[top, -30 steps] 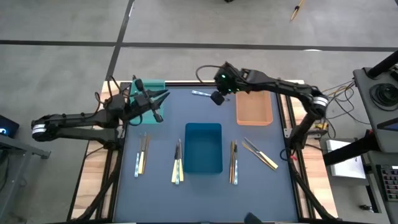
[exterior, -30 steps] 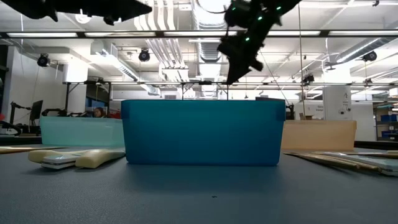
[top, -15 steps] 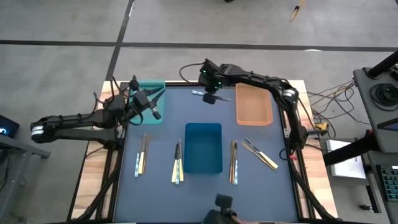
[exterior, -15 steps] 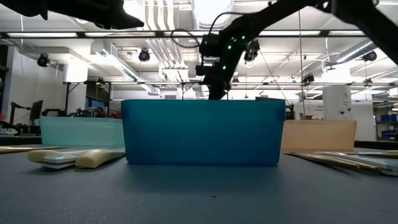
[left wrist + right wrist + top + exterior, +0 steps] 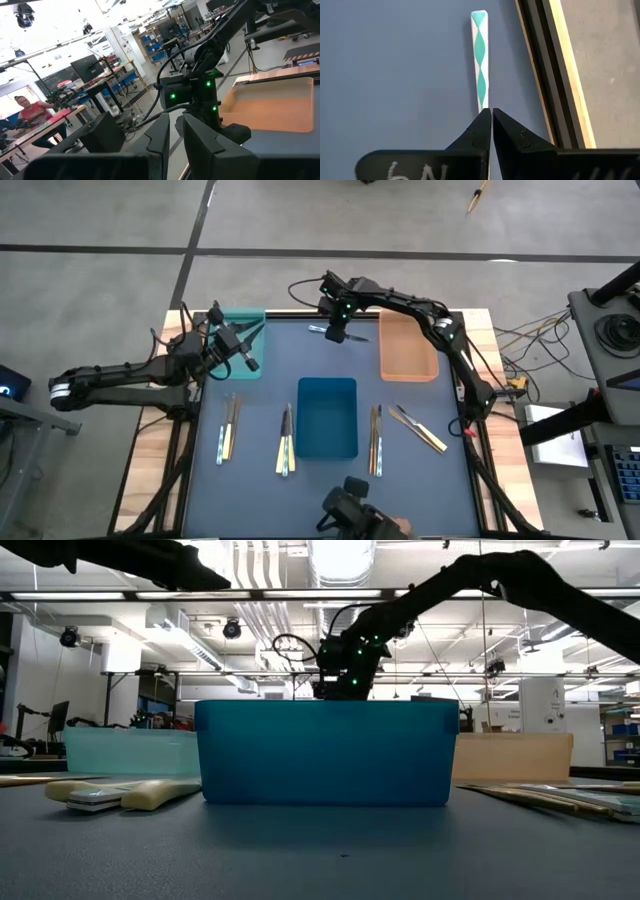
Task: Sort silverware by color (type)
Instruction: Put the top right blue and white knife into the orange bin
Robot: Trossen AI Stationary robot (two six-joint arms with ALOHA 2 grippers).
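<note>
The right gripper (image 5: 337, 332) hangs over the far edge of the mat, fingers (image 5: 481, 131) pressed together and holding nothing. A pale-blue utensil (image 5: 480, 59) with a teal wavy pattern lies flat on the mat just ahead of the fingertips, in line with them, beside the table's edge rail (image 5: 547, 70). In the high view it (image 5: 322, 330) lies between the teal tray (image 5: 240, 321) and the orange tray (image 5: 408, 350). The left gripper (image 5: 238, 346) waits by the teal tray, nearly closed and empty. More silverware (image 5: 228, 426) lies in groups either side of the blue tray (image 5: 327, 418)
</note>
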